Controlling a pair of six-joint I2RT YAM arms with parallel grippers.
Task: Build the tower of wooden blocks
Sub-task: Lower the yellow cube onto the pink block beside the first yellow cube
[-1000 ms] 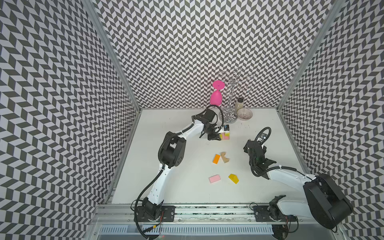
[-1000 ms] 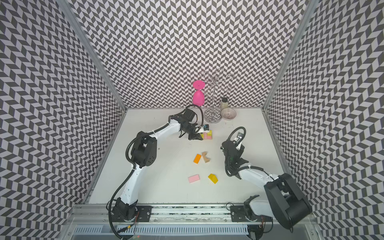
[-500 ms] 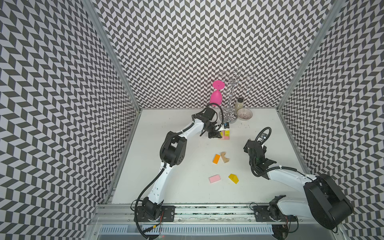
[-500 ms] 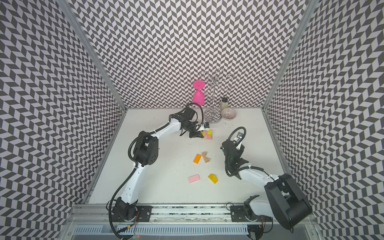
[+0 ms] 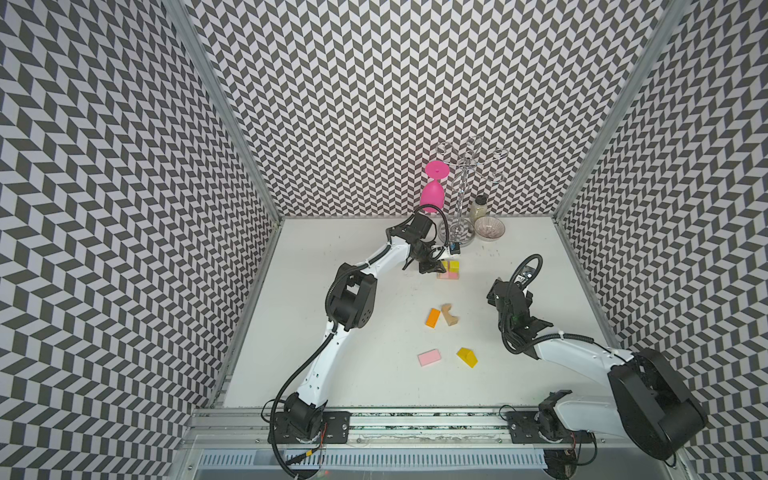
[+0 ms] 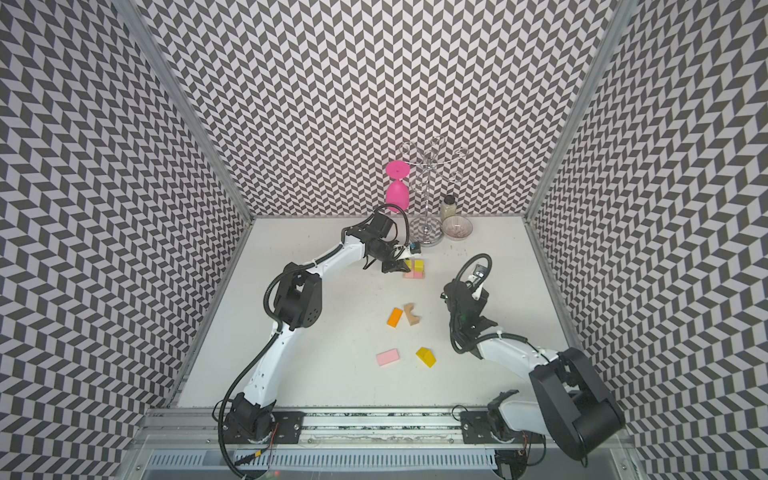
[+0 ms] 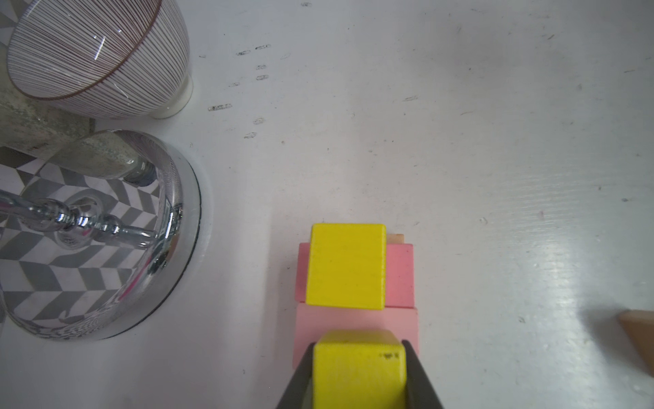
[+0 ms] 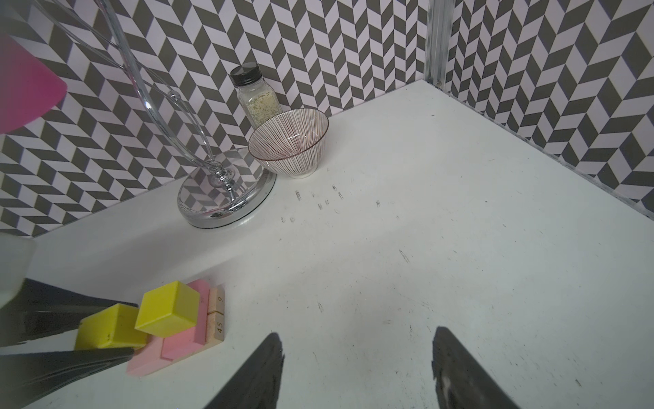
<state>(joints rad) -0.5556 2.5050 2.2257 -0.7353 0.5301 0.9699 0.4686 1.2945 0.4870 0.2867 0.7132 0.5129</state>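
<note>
Wood blocks (image 6: 386, 357) lie loose in the lower middle of both top views: a pink bar (image 5: 429, 357) and a yellow roof piece (image 5: 467, 357) nearest, then an orange bar (image 5: 432, 318) beside a tan arch (image 5: 450, 314); the right gripper (image 8: 357, 334), right of centre, stands open and empty; farther, the left gripper (image 7: 357, 350) is closed on a yellow cube (image 7: 359, 379) at the tower (image 5: 452, 269), just above centre.
</note>
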